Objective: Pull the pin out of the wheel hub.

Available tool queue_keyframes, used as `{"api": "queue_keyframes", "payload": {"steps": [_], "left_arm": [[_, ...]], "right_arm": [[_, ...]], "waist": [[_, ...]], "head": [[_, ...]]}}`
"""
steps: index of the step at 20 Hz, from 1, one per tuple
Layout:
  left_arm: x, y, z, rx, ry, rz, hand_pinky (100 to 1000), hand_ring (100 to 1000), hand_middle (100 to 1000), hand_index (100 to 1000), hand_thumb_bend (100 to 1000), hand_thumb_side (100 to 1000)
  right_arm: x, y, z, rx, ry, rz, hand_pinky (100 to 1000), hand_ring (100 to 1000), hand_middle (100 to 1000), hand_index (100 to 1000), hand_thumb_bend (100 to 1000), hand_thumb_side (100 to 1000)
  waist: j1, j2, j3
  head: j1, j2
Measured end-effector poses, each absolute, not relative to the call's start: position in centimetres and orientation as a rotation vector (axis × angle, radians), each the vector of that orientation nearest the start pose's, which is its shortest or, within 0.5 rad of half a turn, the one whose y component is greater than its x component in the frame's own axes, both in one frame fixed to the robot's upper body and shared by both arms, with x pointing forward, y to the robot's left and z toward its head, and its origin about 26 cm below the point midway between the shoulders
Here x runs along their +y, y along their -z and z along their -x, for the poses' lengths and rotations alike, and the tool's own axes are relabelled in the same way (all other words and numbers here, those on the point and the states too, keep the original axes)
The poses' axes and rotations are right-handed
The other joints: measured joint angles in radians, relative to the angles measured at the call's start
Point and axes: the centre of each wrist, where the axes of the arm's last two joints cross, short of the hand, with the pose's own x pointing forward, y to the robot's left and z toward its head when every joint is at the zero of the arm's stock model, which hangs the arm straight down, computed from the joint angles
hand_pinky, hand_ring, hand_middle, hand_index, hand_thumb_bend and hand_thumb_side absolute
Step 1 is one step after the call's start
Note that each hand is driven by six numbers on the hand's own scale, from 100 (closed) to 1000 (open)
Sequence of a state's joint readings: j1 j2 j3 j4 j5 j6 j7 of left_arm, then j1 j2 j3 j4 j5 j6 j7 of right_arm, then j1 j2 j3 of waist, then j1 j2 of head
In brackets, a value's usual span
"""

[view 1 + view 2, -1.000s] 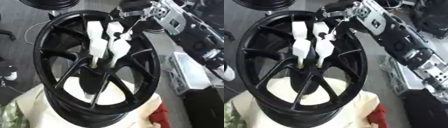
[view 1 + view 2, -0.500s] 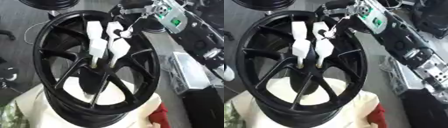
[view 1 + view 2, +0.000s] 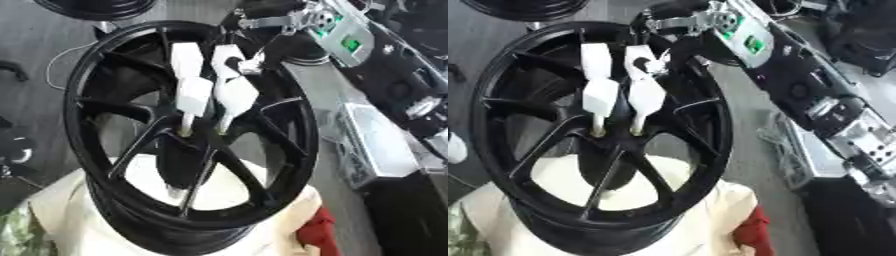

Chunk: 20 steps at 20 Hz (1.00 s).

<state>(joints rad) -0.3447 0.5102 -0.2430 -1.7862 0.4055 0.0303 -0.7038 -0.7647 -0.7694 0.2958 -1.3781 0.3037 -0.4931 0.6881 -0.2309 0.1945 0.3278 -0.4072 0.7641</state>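
Grey flooring is showing behind a black wheel (image 3: 184, 140) that is leaning tilted on a cream cloth (image 3: 79, 220). Seen through the left eye, four white pins (image 3: 229, 100) are standing in two rows in the hub (image 3: 197, 137), their long axes running from the hub up toward the rim. The right hand (image 3: 249, 62) is reaching in from the upper right, touching the top of the farther right pin.

Through the right eye, that hand's fingers (image 3: 656, 65) are curling against the pin's upper end, apparently pinching it. The pull would run along the pin, away from the hub. No left hand is showing.
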Motion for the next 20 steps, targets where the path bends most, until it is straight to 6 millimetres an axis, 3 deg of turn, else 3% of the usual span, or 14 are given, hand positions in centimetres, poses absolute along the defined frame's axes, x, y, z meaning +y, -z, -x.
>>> {"api": "queue_keyframes", "payload": {"steps": [6,20], "left_arm": [[24.96,-15.46,-32.78,-1.701,1.119,0.686,818,1000,948,780,133,889],[24.96,-15.45,-32.78,-1.699,1.127,0.678,818,1000,939,774,131,897]], "right_arm": [[-31.84,-24.81,-41.06,-1.616,-1.95,0.437,767,669,683,927,100,757],[-32.25,-24.43,-41.17,-1.599,-1.944,0.45,753,645,645,906,100,731]], "waist": [[0.0,0.0,-0.001],[-0.001,0.002,-0.004]], "head": [[0.0,0.0],[-0.002,0.0]]}}
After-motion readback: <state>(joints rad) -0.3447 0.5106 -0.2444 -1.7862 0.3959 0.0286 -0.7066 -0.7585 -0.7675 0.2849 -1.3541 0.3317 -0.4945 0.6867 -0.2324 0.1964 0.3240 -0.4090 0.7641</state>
